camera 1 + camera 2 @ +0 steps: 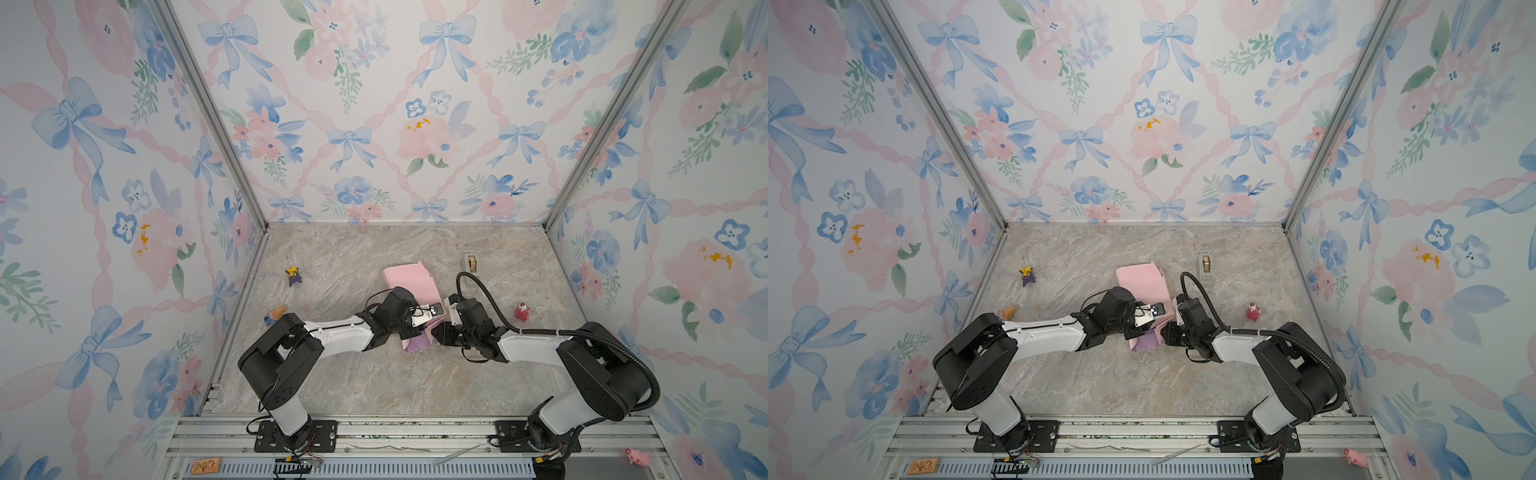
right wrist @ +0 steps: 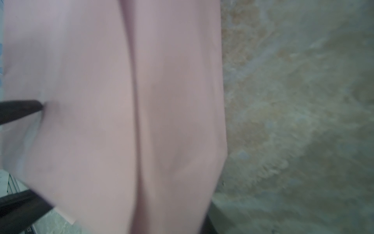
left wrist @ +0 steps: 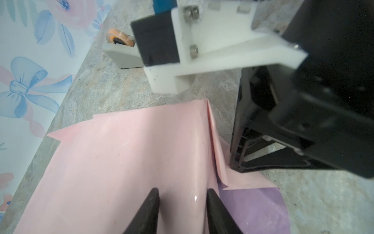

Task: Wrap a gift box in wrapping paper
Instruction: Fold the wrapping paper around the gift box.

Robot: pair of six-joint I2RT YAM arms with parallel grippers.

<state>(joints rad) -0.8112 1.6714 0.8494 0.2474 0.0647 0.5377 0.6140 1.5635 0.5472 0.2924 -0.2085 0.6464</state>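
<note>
On the marble table, far left, stands a small purple and yellow figurine. Nearer, an orange and blue toy lies just beside the left arm. That arm reaches right toward the middle, where the wrapping paper lies in both top views. Its pale pink side faces up and runs away to the far side, while a lilac corner shows at the near edge between the two wrists. In the left wrist view the left tool has its fingers a modest way apart, closed against a glossy hump of the pink sheet raised between them. The gift box cannot be seen in any view. From the right, the right tool meets the paper's creased right edge. Its wrist view is blurred: one finger lies over the sheet and the other partly under it, and I cannot tell whether they clamp it. Far right of the paper stands a grey tape dispenser, well apart from it. A small red toy sits right of the right wrist, and a pink pig rests on the near rail.
</note>
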